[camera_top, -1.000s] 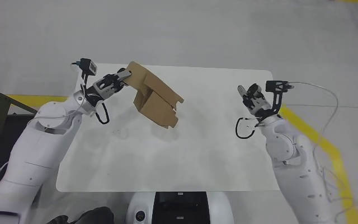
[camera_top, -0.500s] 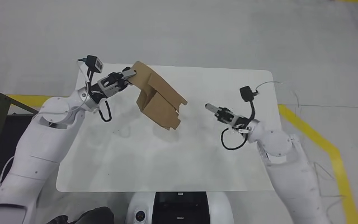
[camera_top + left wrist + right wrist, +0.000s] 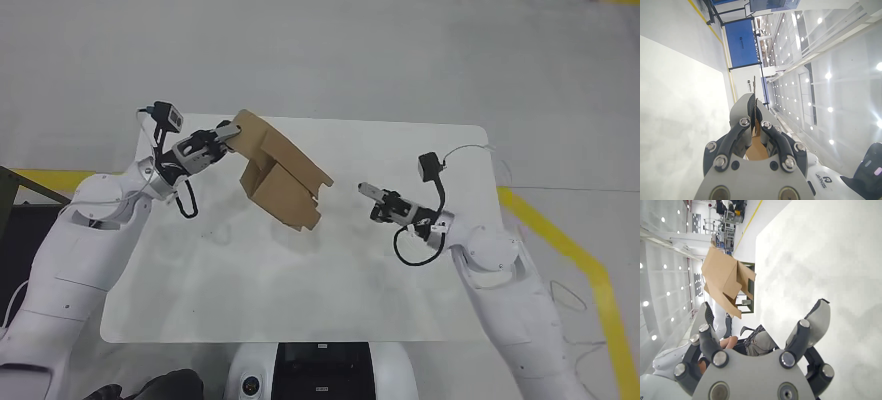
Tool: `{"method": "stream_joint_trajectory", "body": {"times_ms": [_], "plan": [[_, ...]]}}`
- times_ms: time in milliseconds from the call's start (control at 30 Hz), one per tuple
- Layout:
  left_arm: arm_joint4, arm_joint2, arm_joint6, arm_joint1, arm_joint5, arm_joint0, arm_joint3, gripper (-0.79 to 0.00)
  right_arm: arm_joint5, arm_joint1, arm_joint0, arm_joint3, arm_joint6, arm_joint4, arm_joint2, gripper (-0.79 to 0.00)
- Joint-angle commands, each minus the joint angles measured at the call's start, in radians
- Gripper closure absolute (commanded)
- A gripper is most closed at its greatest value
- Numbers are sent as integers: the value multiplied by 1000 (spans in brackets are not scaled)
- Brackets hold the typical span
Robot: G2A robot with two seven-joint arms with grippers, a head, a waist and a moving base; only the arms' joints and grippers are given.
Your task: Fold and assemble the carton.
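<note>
left tool point(image 3: 230, 134) pinching carton point(image 3: 290, 180) corner, right tool point(image 3: 366, 188) near carton, apart

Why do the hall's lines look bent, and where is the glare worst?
Left wrist view: the wide lens bows ceiling beams; lamps flare white. Right wrist view: the table glares brightest, beside the carton. Top view: even light, straight edges.

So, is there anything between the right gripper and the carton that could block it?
Nothing visible does. The right gripper is open and points toward the carton, which the left gripper holds by one edge above the table. Between the right gripper and the carton there is just the white table surface.
</note>
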Motion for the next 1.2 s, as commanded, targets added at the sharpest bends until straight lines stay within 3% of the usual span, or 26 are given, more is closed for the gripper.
{"method": "stream_joint_trajectory", "body": {"times_ms": [0,533,700,867,1167], "plan": [[2,-6,4,-1,-1,6,0,0,-8,3,-4,6,-30,-17,23,-785],[6,-14,13,-5,6,16,0,0,-8,4,-7,5,-45,-24,26,-785],[-35,-12,52,-15,40,19,-12,0,-16,-5,3,33,-19,83,-15,-785],[-99,20,-10,-32,86,-33,28,0,-40,-21,30,89,-4,180,-83,-785],[-54,148,-5,-80,94,-150,117,0,-137,-39,16,106,72,413,-141,-785]]}}
